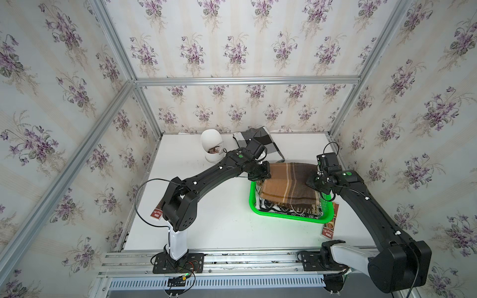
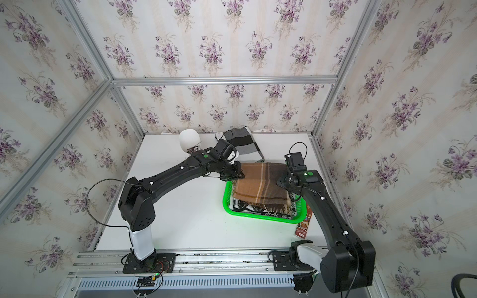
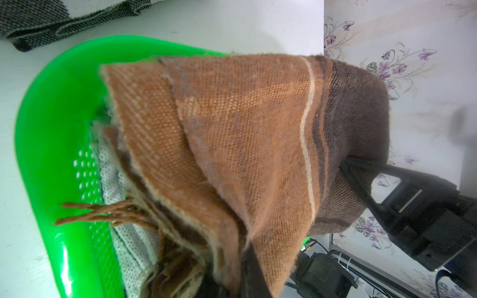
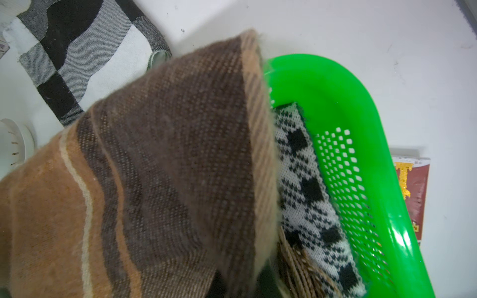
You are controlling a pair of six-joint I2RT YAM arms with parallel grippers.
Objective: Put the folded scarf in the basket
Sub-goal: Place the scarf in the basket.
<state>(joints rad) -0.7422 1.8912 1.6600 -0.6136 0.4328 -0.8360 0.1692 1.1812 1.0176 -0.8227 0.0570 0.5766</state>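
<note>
The left gripper (image 1: 266,176) is closed on the far left corner of the brown plaid scarf (image 1: 289,185). The right gripper (image 1: 314,181) is closed on the far right corner; in the left wrist view its jaws pinch the dark brown edge of the fabric (image 3: 349,165).

The scarf is folded and spans the bright green basket (image 1: 281,216). Its far edge is raised at the two grippers, above the far rim. Its near part slopes down into the basket and lies on a black-and-white knitted item (image 4: 304,180) that occupies the basket floor. The scarf fringe hangs at the near side.

The basket stands on the right half of the white table (image 1: 206,219). A red-brown packet (image 1: 330,225) lies partly under its right near corner. A grey, black and white checked cloth (image 1: 269,144) lies behind the basket, near a white head-shaped form (image 1: 211,143).
</note>
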